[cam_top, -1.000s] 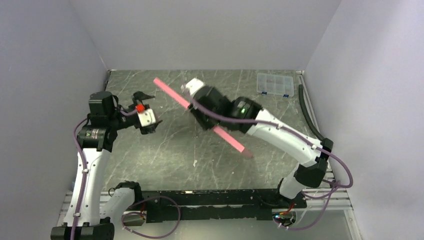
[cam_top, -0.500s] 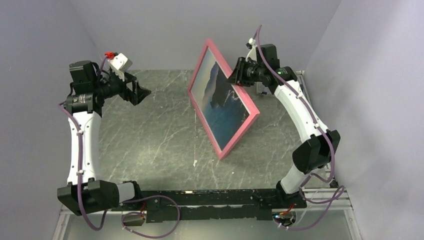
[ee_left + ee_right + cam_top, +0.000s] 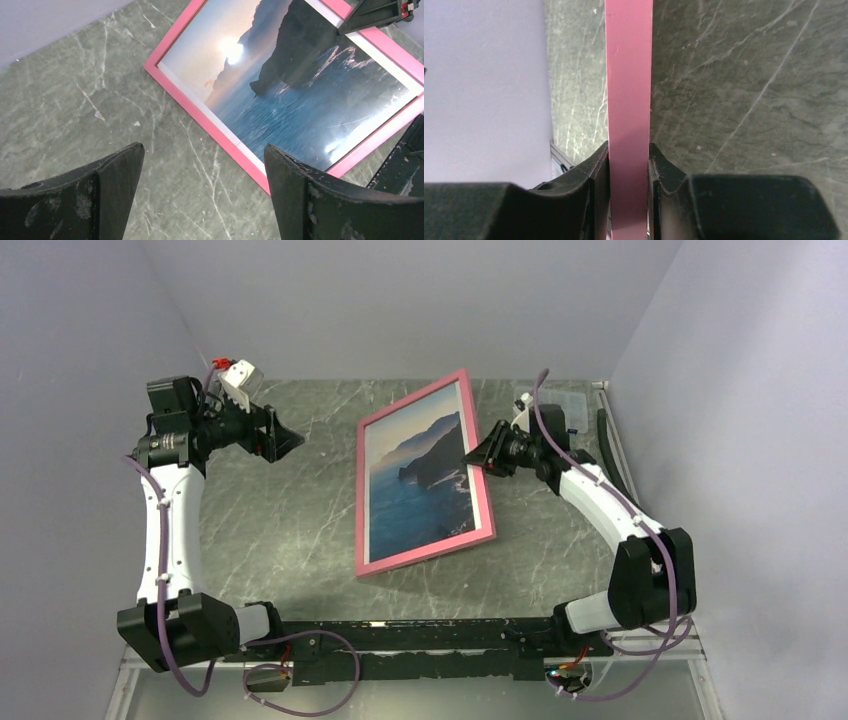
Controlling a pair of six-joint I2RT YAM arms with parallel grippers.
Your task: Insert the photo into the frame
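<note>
The pink frame (image 3: 361, 502) is tilted face up over the middle of the table, and the photo (image 3: 415, 485) of sea and dark mountains shows inside it. My right gripper (image 3: 478, 459) is shut on the frame's right edge, which is held well above the table. In the right wrist view the pink edge (image 3: 628, 75) is pinched between both fingers of that gripper (image 3: 628, 148). My left gripper (image 3: 285, 440) hovers open and empty above the table, left of the frame. Its wrist view looks down on the frame (image 3: 200, 112) and photo (image 3: 290, 100) past the gripper (image 3: 202, 150).
A clear plastic compartment box (image 3: 572, 400) sits at the back right corner. A black hose (image 3: 612, 465) runs along the table's right edge. Pale walls close in the left, back and right sides.
The right arm has swung the frame down from standing nearly upright to a clear tilt, picture side up. The left gripper has moved a little sideways and stays open.
</note>
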